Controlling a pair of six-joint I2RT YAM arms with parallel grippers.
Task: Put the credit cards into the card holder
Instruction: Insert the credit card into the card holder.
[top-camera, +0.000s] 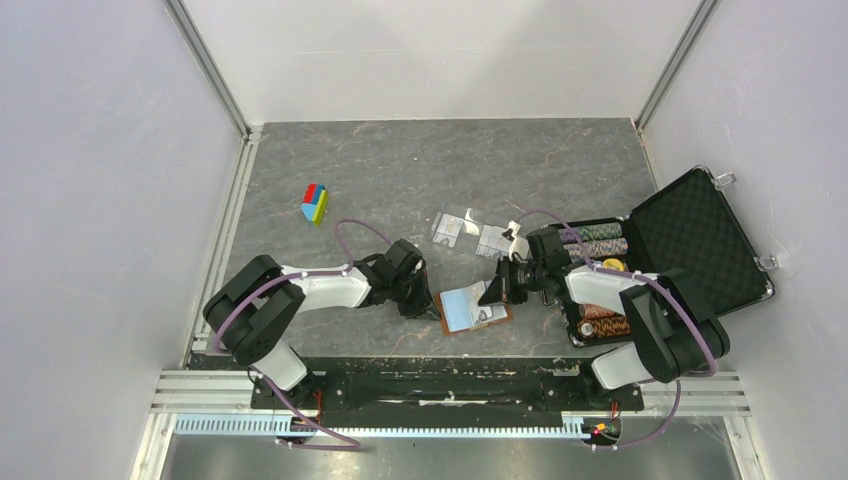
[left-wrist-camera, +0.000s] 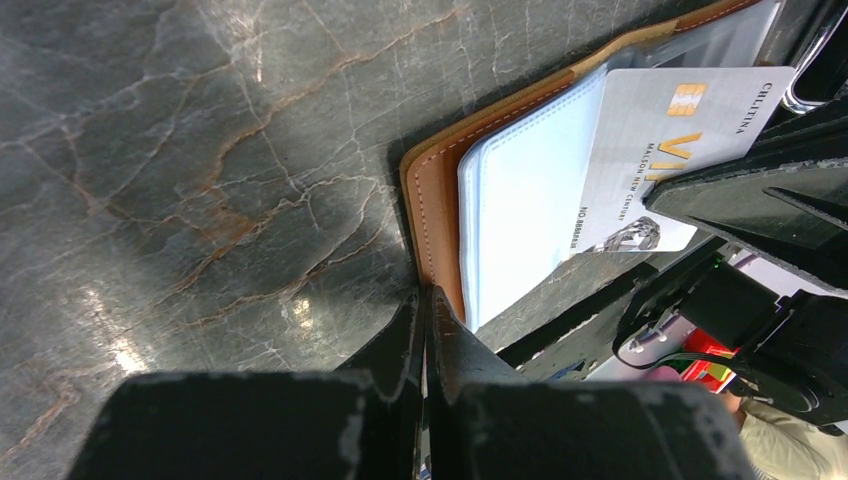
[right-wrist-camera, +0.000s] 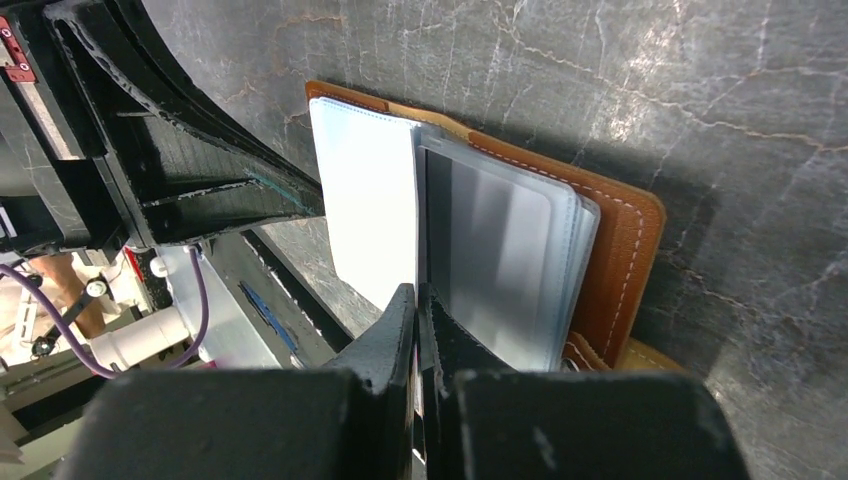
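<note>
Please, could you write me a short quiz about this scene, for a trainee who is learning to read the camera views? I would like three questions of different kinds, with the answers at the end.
1. True or false: the card holder lies folded shut on the table.
2. Fill the gap: the open black case stands on the robot's ____ side.
3. Choose one. Seen from above, the card holder lies:
A. between the left gripper and the right gripper
B. inside the black case
C. behind the black case

Key: 1 false, it lies open; 2 right; 3 A.
</note>
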